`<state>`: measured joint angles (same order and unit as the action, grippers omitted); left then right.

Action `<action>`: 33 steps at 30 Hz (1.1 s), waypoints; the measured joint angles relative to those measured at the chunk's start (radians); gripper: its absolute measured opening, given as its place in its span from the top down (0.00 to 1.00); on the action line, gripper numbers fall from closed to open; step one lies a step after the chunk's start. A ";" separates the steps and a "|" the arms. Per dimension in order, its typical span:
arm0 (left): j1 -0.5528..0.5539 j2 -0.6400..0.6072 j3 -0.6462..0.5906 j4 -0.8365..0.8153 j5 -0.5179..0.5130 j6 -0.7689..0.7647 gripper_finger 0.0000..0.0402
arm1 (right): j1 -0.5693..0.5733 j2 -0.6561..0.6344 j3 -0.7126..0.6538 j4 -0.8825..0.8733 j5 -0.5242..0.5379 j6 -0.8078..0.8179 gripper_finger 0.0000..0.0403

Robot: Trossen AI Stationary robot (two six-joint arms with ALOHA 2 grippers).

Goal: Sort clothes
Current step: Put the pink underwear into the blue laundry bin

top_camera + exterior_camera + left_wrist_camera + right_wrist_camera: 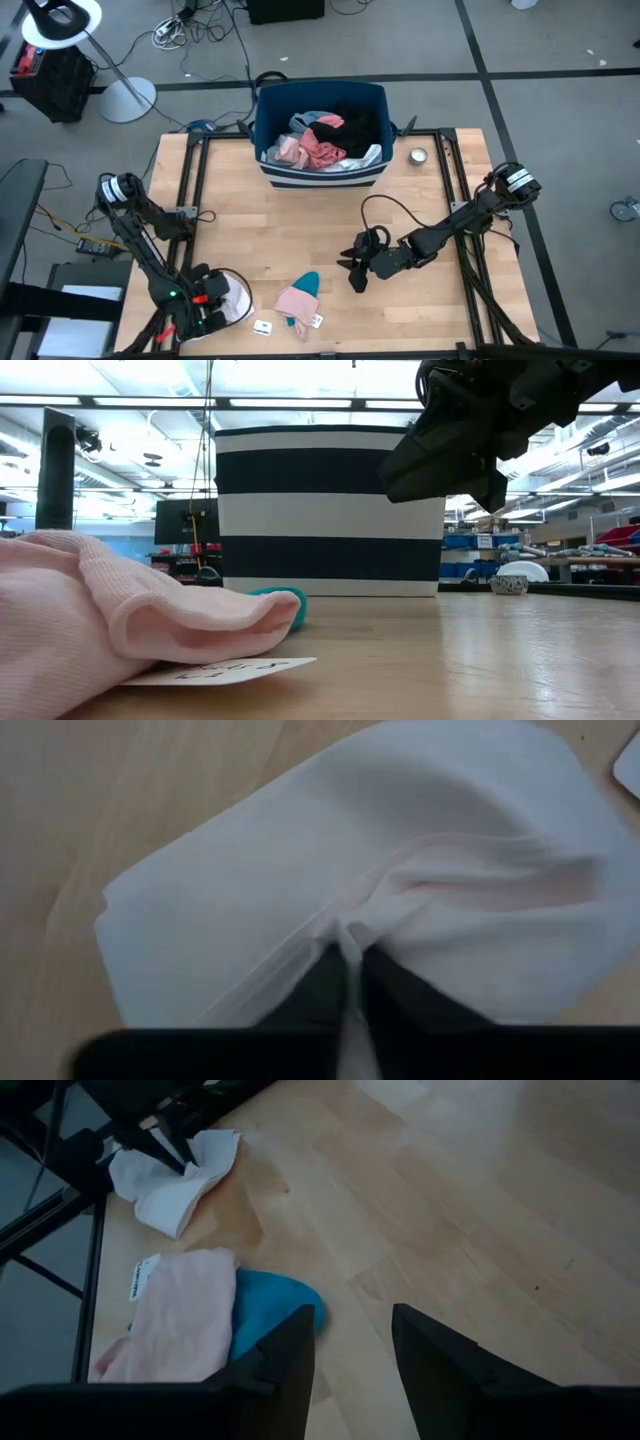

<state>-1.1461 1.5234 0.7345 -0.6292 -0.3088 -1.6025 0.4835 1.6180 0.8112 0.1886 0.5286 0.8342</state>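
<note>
A white garment lies at the table's near left corner; my left gripper is shut on it, and it fills the left wrist view. A pink garment lies on a teal one near the front edge, both also in the right wrist view. My right gripper is open and empty, above the table right of them. More clothes, salmon-red, black and light ones, lie in the bin. My left gripper pinches a bunched fold of the white garment between its two fingers. Several layers gather at the pinch. The rest of the garment spreads out flat on the table beyond the fingers.
The dark blue bin with the white stripe stands at the table's far edge. A small round metal tin sits right of it. Paper tags lie by the pink garment. Bare wood lies between the bin and the garments.
</note>
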 joint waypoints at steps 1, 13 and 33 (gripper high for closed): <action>0.000 0.000 0.000 0.000 0.000 0.000 0.94 | 0.000 0.000 0.000 0.000 0.000 0.000 0.66; 0.028 -0.185 0.162 -0.396 -0.171 -0.008 1.00 | -0.012 0.000 0.000 -0.001 0.001 -0.015 0.66; 0.413 -0.264 0.843 -0.936 -0.549 0.525 1.00 | -0.013 0.000 0.000 -0.013 0.002 -0.088 0.66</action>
<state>-0.7333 1.2598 1.5780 -1.5652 -0.8583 -1.0774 0.4701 1.6180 0.8112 0.1760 0.5308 0.7465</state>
